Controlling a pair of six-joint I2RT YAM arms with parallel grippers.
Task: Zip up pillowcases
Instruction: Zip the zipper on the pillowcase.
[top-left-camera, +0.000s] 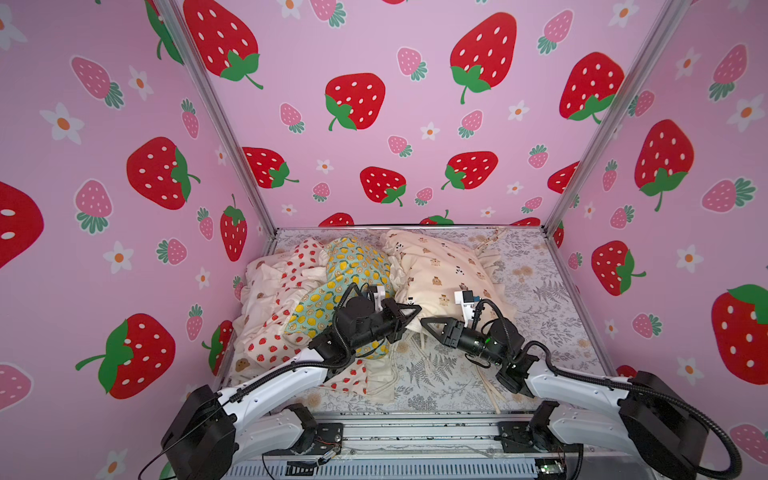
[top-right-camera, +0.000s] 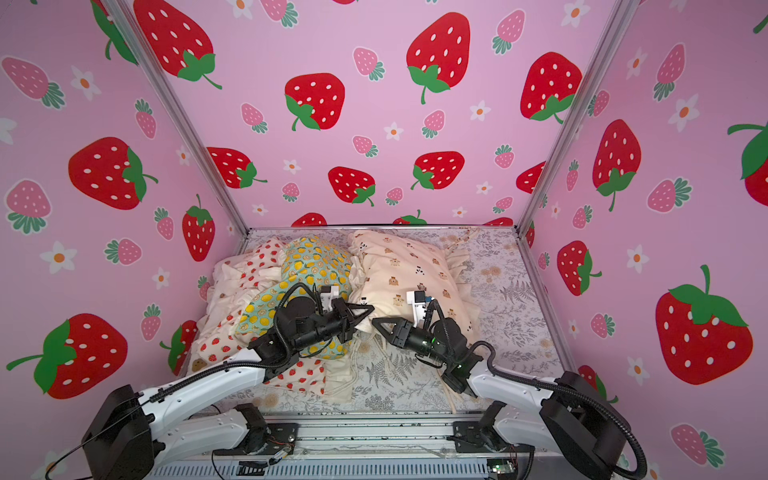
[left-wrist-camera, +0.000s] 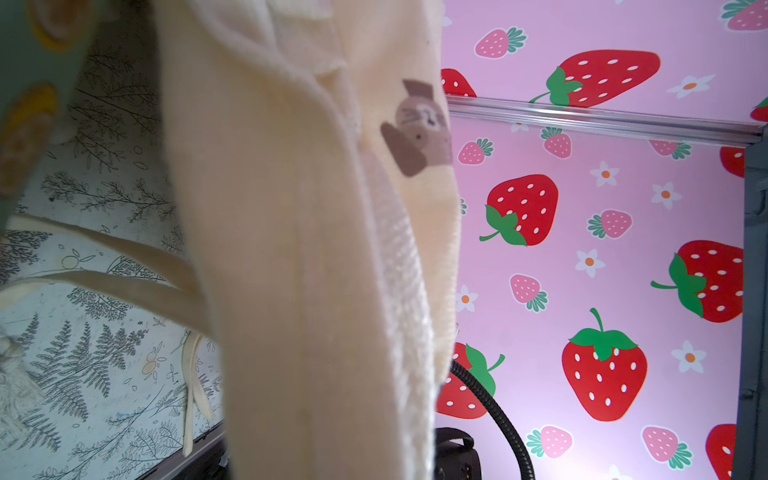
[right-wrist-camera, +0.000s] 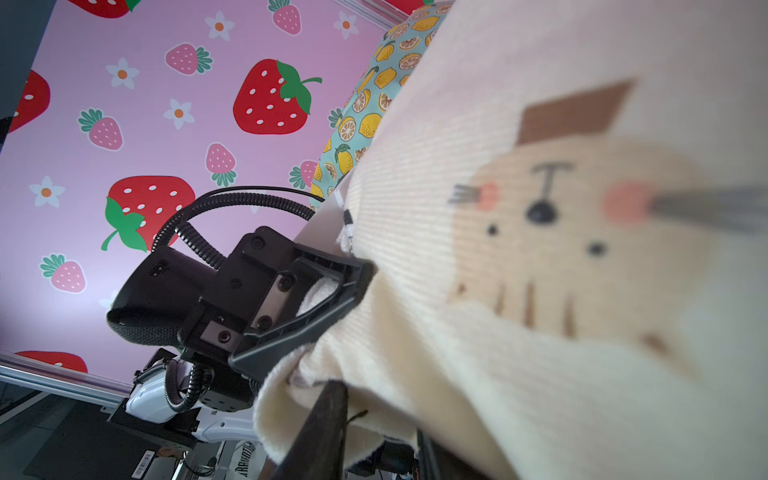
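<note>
The left gripper (top-left-camera: 417, 309) is pressed together on the near left corner of the bear pillowcase (top-left-camera: 440, 266), pinching its cream cloth. The right gripper (top-left-camera: 424, 322) points at that same corner from the right, just beside it. It is partly spread, not pinching.

The bear pillowcase lies in the far middle on a grey fern sheet (top-left-camera: 540, 299). Pink strawberry walls (top-left-camera: 415, 124) stand all around. It is puffy, cream and ruffled, with tiny brown bears. The lemon pillowcase (top-left-camera: 353, 266) and the strawberry pillowcase (top-left-camera: 291, 282) lie to its left.

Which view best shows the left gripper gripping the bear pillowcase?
Right wrist: left gripper clamps the bear pillowcase edge, side-on. Both top views show it small from above; left wrist shows mostly fabric.
</note>
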